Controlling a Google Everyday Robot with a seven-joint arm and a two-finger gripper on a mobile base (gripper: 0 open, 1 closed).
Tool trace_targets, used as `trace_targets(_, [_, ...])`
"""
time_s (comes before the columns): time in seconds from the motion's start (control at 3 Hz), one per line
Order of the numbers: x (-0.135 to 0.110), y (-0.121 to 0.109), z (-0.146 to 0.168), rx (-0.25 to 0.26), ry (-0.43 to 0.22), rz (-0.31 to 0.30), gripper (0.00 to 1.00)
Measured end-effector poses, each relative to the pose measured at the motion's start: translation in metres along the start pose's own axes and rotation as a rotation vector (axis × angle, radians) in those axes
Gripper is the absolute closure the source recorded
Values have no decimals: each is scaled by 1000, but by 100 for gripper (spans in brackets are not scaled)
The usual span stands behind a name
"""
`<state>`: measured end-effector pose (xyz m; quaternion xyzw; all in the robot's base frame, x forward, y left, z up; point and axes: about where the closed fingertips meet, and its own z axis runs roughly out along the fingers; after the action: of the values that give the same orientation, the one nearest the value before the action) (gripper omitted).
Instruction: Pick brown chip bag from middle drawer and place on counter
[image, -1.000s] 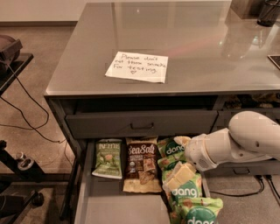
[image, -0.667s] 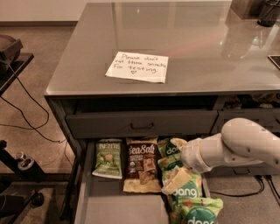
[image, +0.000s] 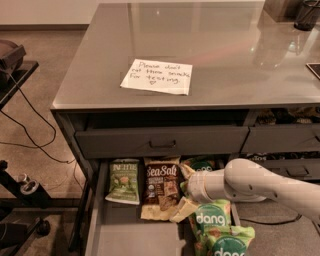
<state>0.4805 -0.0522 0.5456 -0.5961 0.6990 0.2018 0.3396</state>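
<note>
The claw (image: 184, 191) is down in the middle drawer (image: 95, 215), on a white arm reaching in from the right. Its two pale fingers (image: 181, 211) are spread wide, with nothing gripped between them. Right at its left, touching or as good as touching, lies the brown chip bag (image: 161, 187), flat on the drawer floor with the Sea Salt lettering facing up. I reckon the wide spread is there to straddle the bag's right edge, since a flat, crinkly bag gives little else to pinch.

Further left of the claw, past the brown bag, sits a small green-and-white bag (image: 123, 181). Just below and to the right, tucked under the forearm, the green dang bags (image: 212, 220) are piled up. It's a crowded spot, so I'd guess the low side-on approach is meant to catch the brown bag alone and leave the green ones lying.

Above the claw hangs the closed drawer front (image: 162, 142), which means a lift has to come out towards us before going up. Higher again is the glossy worktop (image: 225, 55), with a handwritten note (image: 157, 76) on it and bare grey beside it where the bag could land. Nothing is picked yet; the grasp is the step in hand
</note>
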Motion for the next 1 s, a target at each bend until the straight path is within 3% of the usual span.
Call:
trace_targets(0.33, [0,0,0,0,0,0,0])
trace_targets(1.0, [17,-16,31,33,-62,21,0])
